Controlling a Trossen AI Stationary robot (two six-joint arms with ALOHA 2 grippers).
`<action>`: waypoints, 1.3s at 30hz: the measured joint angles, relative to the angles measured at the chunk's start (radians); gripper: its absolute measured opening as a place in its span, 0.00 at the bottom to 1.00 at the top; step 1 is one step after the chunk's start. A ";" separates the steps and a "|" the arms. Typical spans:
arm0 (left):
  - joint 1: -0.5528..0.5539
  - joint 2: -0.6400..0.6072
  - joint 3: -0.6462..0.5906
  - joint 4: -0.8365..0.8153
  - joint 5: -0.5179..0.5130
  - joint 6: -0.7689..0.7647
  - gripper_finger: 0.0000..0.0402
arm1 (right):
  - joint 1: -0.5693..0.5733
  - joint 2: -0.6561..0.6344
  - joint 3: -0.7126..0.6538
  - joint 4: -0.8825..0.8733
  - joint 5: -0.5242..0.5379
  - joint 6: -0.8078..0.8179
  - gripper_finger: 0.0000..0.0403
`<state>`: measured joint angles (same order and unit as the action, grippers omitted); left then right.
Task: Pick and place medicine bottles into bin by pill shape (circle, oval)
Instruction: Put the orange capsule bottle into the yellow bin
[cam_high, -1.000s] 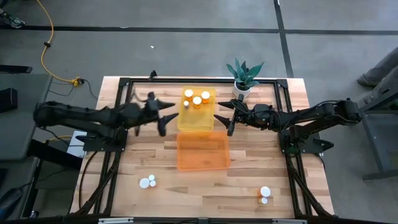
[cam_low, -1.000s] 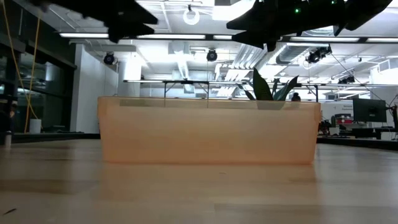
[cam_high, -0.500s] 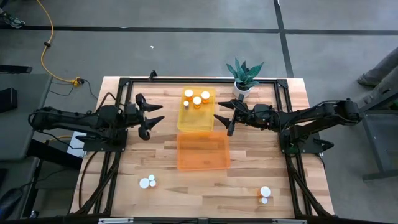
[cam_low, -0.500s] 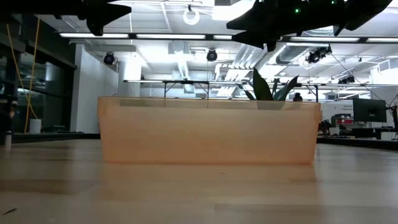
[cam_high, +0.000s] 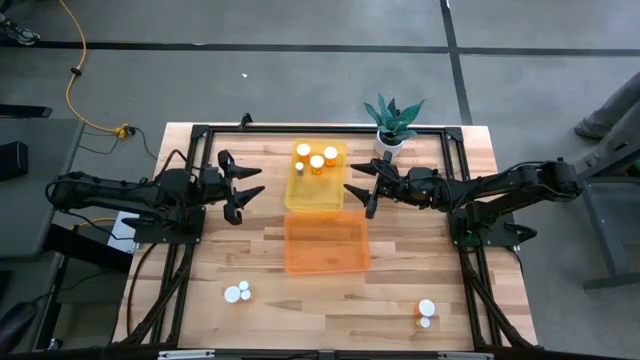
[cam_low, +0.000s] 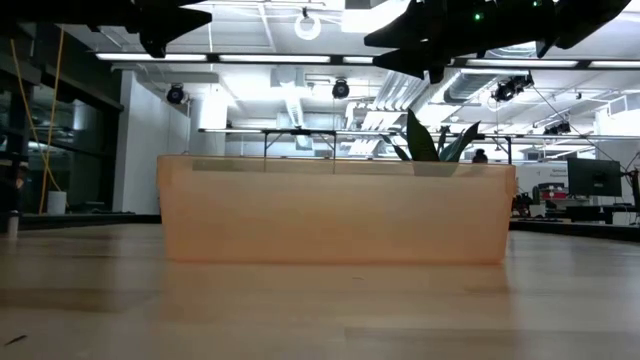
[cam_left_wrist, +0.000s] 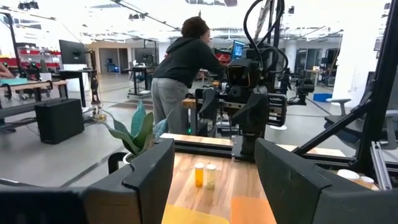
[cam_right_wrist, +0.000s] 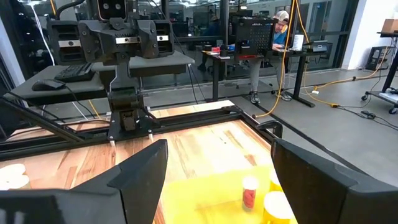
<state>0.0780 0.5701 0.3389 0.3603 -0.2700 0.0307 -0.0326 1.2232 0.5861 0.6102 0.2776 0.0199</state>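
Observation:
Several medicine bottles (cam_high: 316, 158) with white caps stand in the far end of the yellow bin (cam_high: 316, 192); three of them show in the right wrist view (cam_right_wrist: 250, 190). Three bottles (cam_high: 237, 292) stand on the table at the near left, and two more (cam_high: 426, 312) at the near right. The orange bin (cam_high: 325, 243) sits nearer than the yellow one. My left gripper (cam_high: 253, 184) is open and empty, raised just left of the yellow bin. My right gripper (cam_high: 358, 190) is open and empty, raised just right of it.
A potted plant (cam_high: 391, 125) stands at the far edge, right of the yellow bin. A black frame (cam_high: 300, 129) runs along the table's edges. Bare wood lies between the orange bin and the near bottles. People stand at desks in the room beyond the table (cam_left_wrist: 180, 74).
My left gripper has drawn back from the yellow bin toward the table's left edge and has then kept still.

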 joint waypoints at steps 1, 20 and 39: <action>0.000 0.000 0.000 0.000 -0.002 0.000 0.53 | 0.000 0.000 0.000 0.000 0.000 0.000 0.69; -0.367 0.252 0.047 -0.030 -0.274 -0.389 0.53 | 0.178 0.000 0.002 -0.267 0.007 0.237 0.69; -0.856 0.632 0.546 -1.036 -0.215 -1.088 0.53 | 0.354 0.000 0.002 -0.270 0.152 0.242 0.69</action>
<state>-0.7779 1.2025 0.8852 -0.6760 -0.4854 -1.0570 0.3218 1.2228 0.5877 0.3403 0.4297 0.2618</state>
